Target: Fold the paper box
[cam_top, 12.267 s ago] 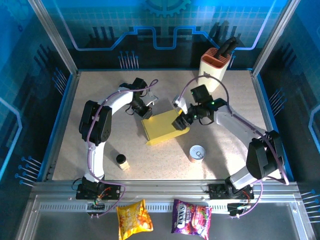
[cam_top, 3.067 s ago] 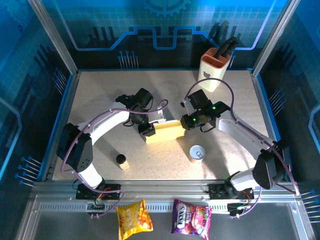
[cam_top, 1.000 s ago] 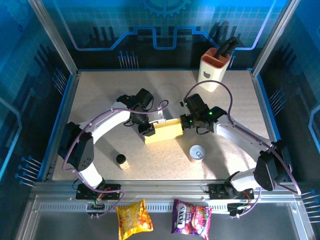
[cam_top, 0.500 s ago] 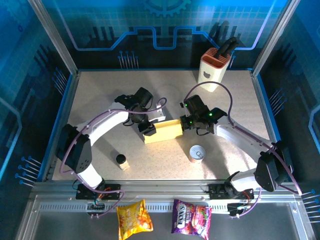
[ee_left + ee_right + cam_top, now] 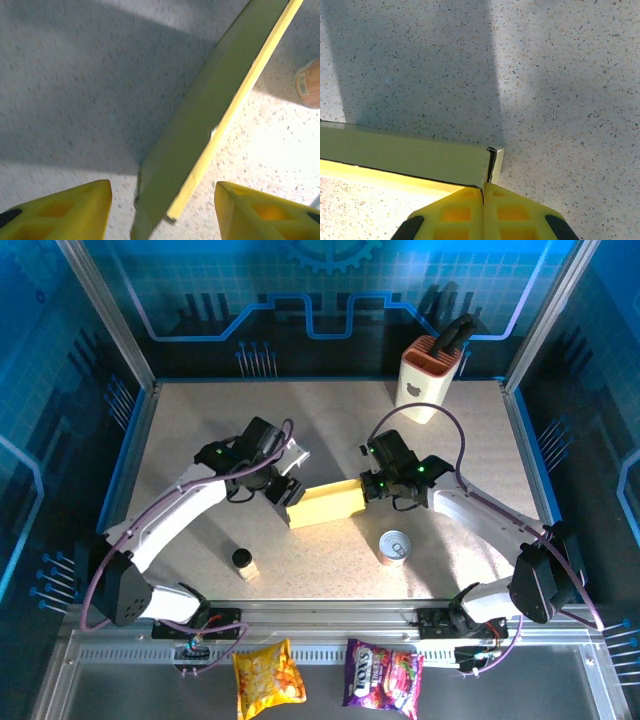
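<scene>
The paper box (image 5: 325,503) stands on its long edge on the table's middle, a yellow slab. My left gripper (image 5: 283,490) is open at its left end. In the left wrist view that end of the paper box (image 5: 200,125) runs up from between the two yellow fingers (image 5: 60,212), and the left gripper (image 5: 162,215) touches neither side. My right gripper (image 5: 368,486) is shut at the box's right end. In the right wrist view its closed fingertips (image 5: 470,197) meet the end corner of the paper box (image 5: 410,157), where a narrow side flap stands slightly ajar; the box's thin end wall is pinched between the fingers.
A tin can (image 5: 396,545) stands just right of the box's near side, also the tin can (image 5: 310,90). A small dark-capped bottle (image 5: 243,562) is at the front left. The cream knife block (image 5: 430,375) stands at the back right. Two snack bags (image 5: 268,675) hang off the front rail.
My left gripper has opened and pulled back a little to the left off the box's left end, its arm swinging outward. The box and the right gripper have stayed put.
</scene>
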Available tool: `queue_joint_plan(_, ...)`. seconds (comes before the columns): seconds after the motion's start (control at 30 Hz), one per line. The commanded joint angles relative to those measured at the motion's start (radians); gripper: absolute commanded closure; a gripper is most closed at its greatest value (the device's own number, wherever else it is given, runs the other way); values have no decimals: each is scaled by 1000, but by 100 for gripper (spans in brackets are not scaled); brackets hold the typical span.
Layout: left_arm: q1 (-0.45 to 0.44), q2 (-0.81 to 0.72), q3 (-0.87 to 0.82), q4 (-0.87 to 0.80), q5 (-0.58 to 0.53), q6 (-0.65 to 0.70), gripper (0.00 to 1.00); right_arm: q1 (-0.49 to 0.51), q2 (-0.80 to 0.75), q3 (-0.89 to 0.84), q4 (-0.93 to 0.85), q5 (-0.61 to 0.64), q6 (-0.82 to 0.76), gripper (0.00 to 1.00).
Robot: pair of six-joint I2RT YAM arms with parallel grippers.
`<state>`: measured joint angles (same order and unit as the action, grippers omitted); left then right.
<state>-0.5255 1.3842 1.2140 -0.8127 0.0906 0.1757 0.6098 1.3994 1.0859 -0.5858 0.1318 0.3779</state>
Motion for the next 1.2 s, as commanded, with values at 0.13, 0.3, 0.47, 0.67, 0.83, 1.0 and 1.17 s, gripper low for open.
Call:
queue_joint_plan(0.13,2,-45,-65,-69,1,-177,47,19,16,17,-37,-5,9,100)
queue_joint_plan(0.3,2,-28,-70,-61,-19,-218,58,19,21,25,-41,-9,8,100)
queue_joint_plan(0.47,2,-20,-53,-60,-22,-252,71,20,20,25,-45,-10,12,100)
queue_joint_plan(0.67,3,1,-33,-97,-33,-317,75,21,21,27,-51,-7,12,100)
queue_joint_plan(0.83,2,-2,-27,-132,-51,-346,75,21,21,28,-52,-7,11,100)
queue_joint_plan(1.0,3,-11,-27,-111,-40,-379,82,24,26,34,-52,-8,11,100)
queue_joint_plan(1.17,2,-1,-18,-80,-2,-436,87,30,32,40,-52,-9,14,100)
